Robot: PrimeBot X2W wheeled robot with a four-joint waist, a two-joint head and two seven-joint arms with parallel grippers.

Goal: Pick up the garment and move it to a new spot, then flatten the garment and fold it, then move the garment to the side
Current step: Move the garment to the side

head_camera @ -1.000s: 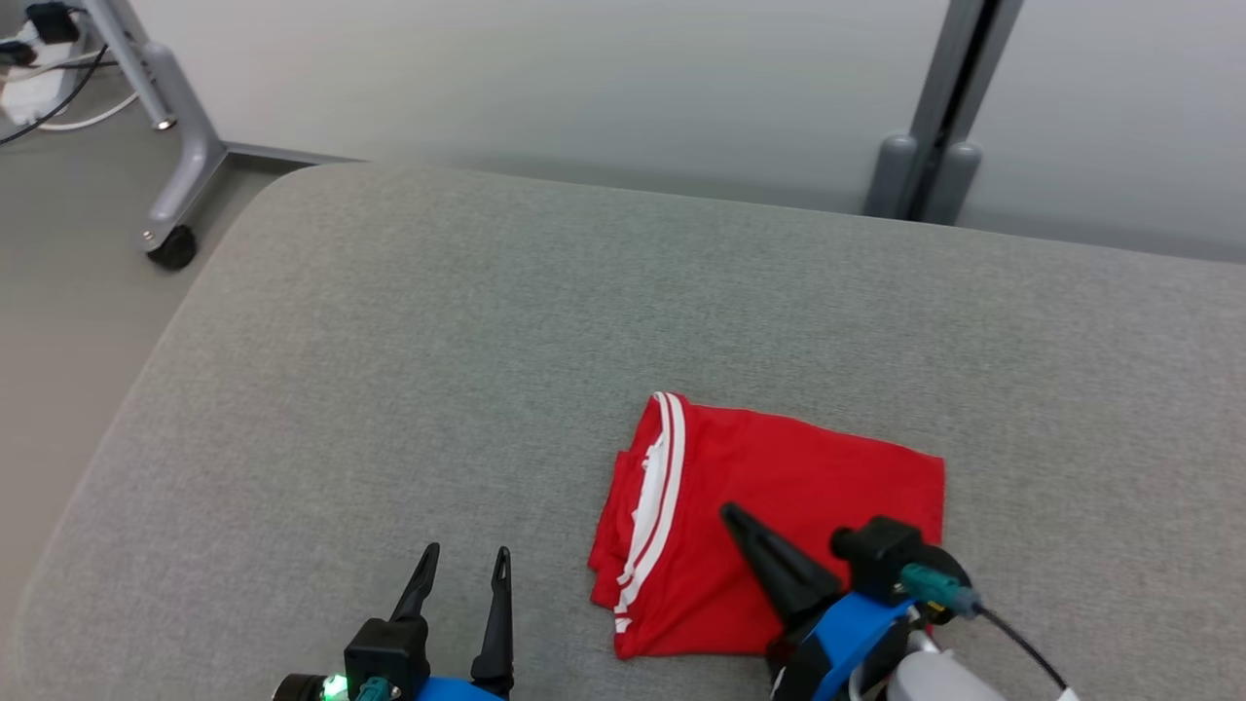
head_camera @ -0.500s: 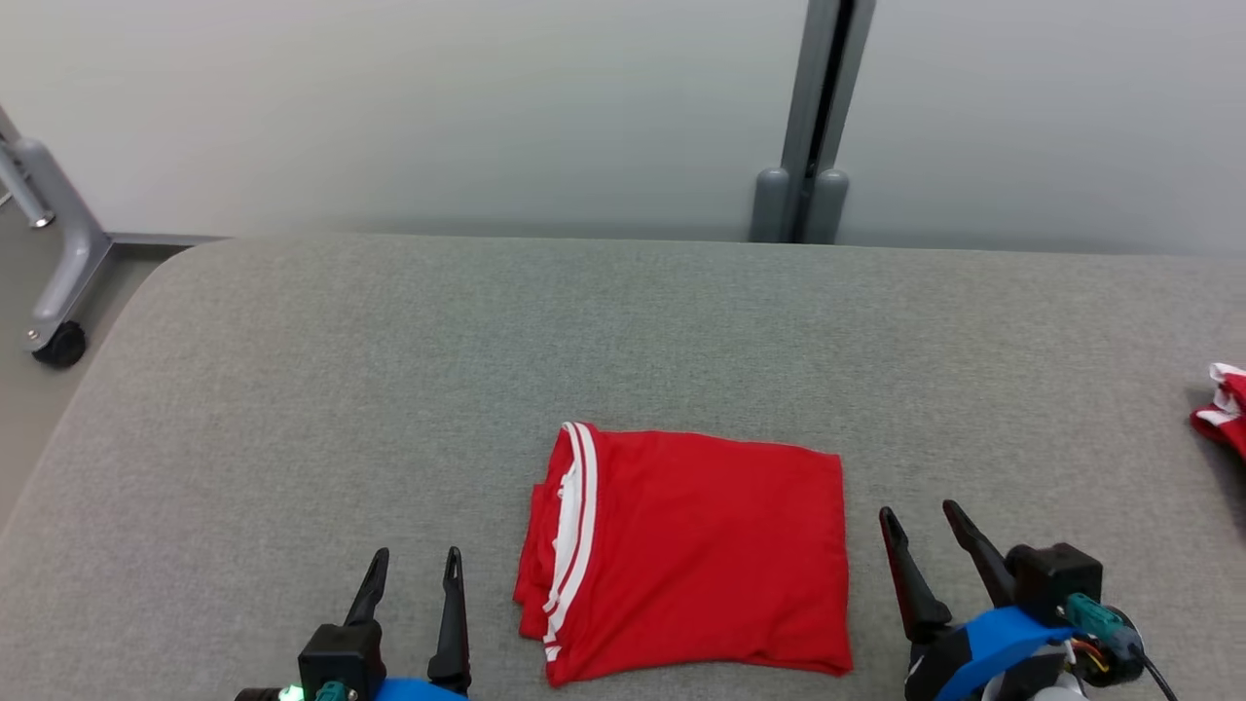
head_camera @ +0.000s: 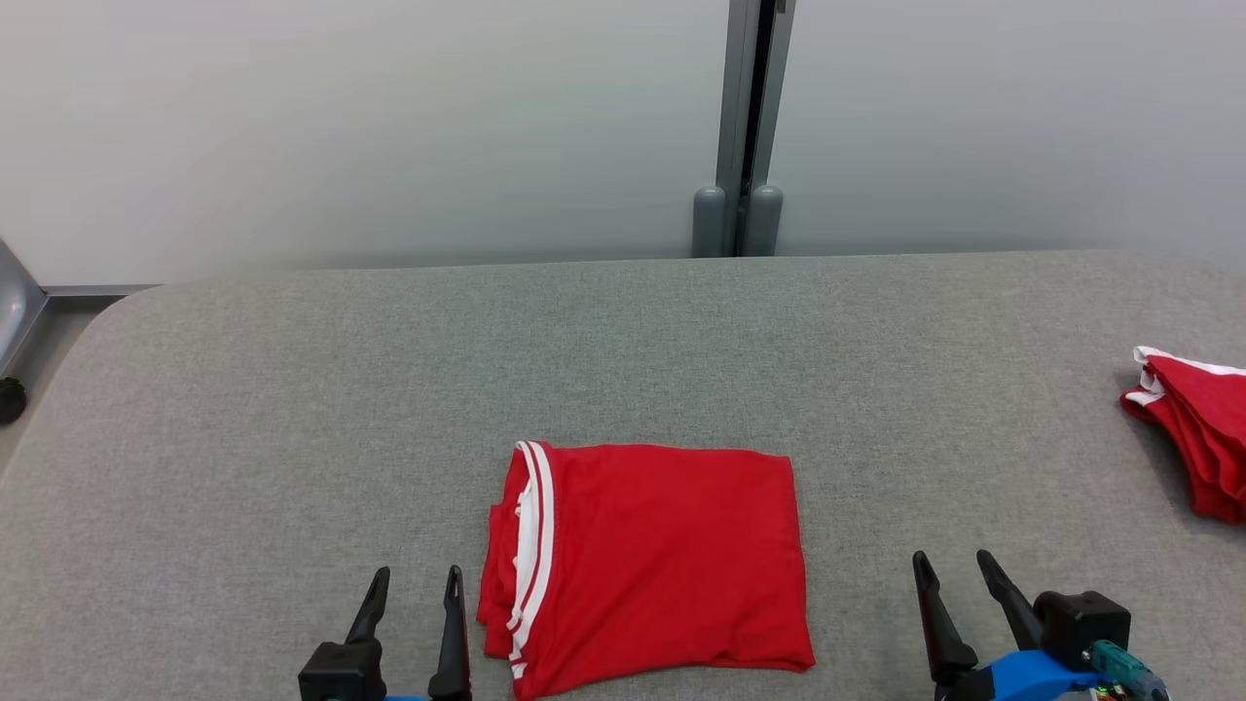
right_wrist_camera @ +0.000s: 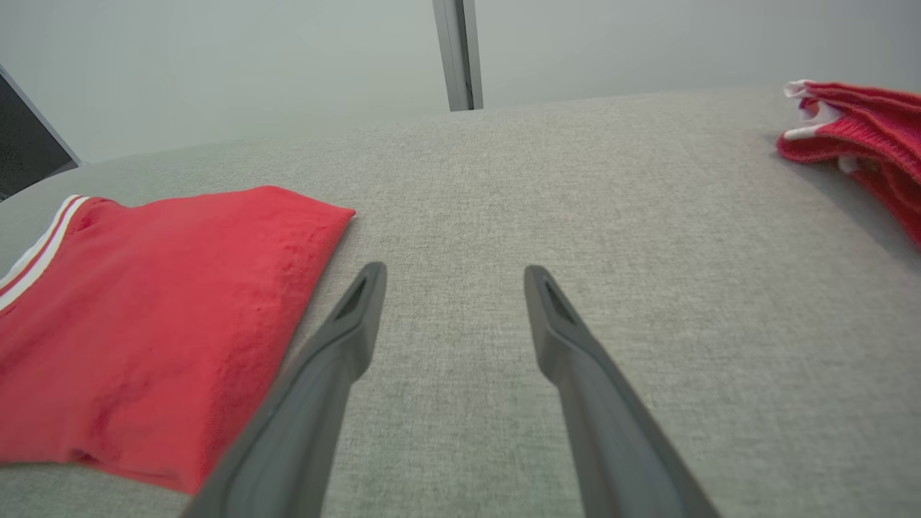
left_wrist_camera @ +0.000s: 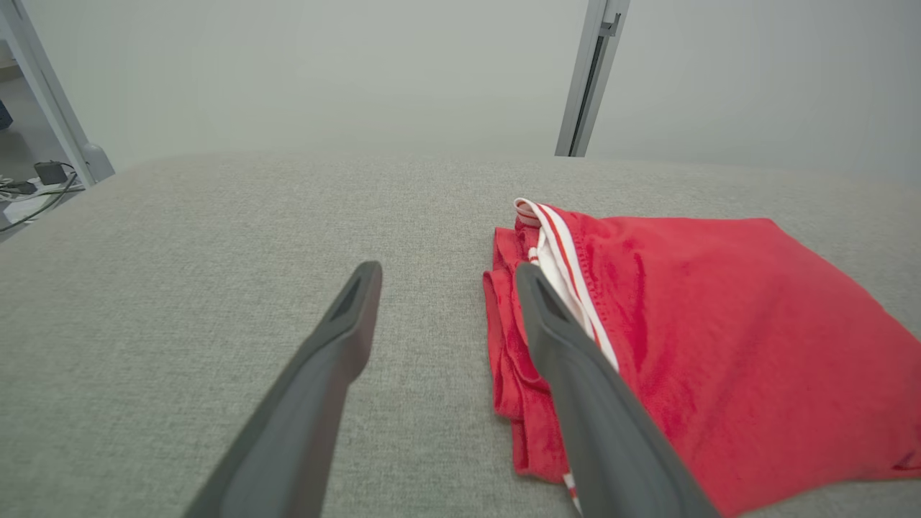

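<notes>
Both pairs of jaws stand apart and empty as I hold the dark-fingered left gripper (head_camera: 417, 584) and right gripper (head_camera: 952, 574) low over the grey woven fabric surface (head_camera: 292, 409). The folded red knit garment with 2 white stripes (head_camera: 652, 555) lies flat between them, a soft near-square stack. Its striped edge runs away from me just beside the left gripper, while the right gripper sits clear of its plain edge. I judge the fold done and the left arm nearer for the move aside. Another folded red garment (head_camera: 1192, 438) lies far right.
</notes>
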